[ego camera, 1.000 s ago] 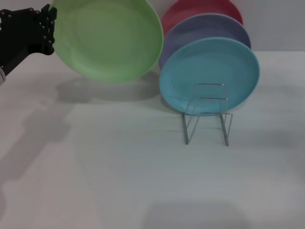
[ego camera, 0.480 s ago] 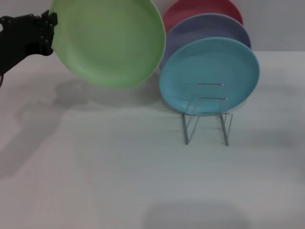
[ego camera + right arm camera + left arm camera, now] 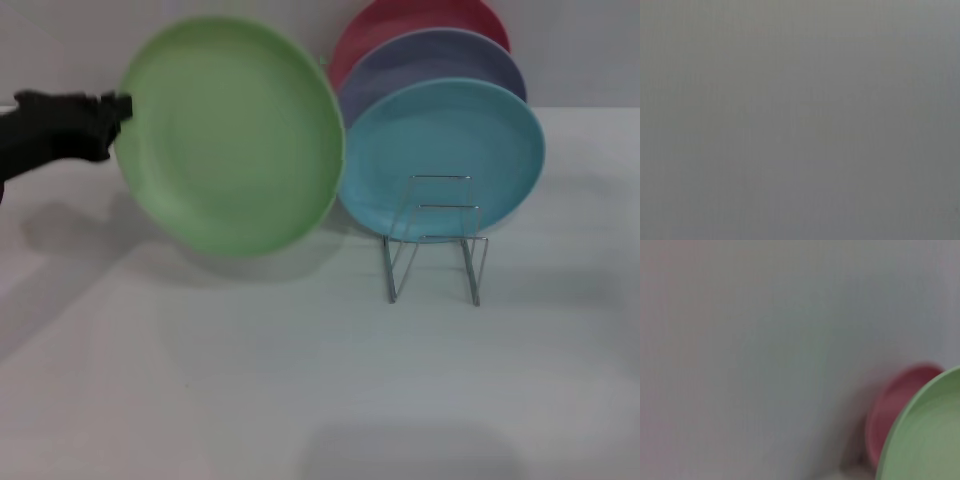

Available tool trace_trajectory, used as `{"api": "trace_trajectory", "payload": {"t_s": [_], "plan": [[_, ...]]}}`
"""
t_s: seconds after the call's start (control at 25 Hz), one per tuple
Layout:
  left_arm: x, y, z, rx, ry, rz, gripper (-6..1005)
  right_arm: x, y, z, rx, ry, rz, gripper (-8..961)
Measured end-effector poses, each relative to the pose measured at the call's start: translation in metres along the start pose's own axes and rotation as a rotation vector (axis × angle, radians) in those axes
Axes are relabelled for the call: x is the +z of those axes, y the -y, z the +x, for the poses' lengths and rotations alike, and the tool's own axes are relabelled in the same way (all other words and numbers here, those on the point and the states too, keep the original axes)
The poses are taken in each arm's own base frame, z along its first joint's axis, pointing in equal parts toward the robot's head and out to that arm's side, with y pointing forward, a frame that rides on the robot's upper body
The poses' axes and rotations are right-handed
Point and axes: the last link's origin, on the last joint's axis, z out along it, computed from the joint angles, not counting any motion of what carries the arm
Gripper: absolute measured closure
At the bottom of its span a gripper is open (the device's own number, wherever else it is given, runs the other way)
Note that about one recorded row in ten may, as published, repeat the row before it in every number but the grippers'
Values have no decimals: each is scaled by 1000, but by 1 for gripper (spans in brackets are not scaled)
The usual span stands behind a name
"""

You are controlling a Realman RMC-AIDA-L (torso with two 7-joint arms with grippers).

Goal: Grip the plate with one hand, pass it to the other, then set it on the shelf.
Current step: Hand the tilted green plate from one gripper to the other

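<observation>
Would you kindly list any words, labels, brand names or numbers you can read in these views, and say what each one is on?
There are none to read. The green plate, held at its edge by the left gripper, is plain, as are the blue plate, the purple plate, the red plate and the wire rack.

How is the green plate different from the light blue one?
The green plate hangs in the air, held at its edge by the left gripper; the light blue plate stands in the wire rack. The green one looks bigger and nearer. Both are round, plain and upright.
</observation>
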Motion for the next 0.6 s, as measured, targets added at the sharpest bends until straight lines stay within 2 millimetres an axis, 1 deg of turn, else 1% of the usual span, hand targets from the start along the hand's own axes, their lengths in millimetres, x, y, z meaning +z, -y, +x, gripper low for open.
{"api": "trace_trajectory", "payload": {"t_s": [0.08, 0.12, 0.16, 0.24, 0.28, 0.36, 0.48, 0.6], "plan": [[1, 0, -3, 37, 74, 22, 966, 2, -2, -1, 1, 2, -4, 171], [1, 0, -3, 37, 74, 22, 966, 2, -2, -1, 1, 2, -4, 171], [0, 3, -4, 67, 149, 58, 966, 2, -2, -1, 0, 1, -5, 171], [-2, 6, -3, 83, 176, 83, 966, 3, -2, 0, 0, -3, -7, 171], [-7, 9, 2, 109, 189, 123, 966, 3, -3, 0, 0, -4, -7, 171], [-8, 9, 4, 115, 190, 134, 966, 4, -3, 0, 0, -5, -8, 171], [-17, 11, 14, 166, 181, 182, 966, 5, -3, -1, -1, -3, -9, 171], [-20, 11, 20, 210, 186, 221, 966, 5, -3, -1, -2, -3, -9, 171]]}}
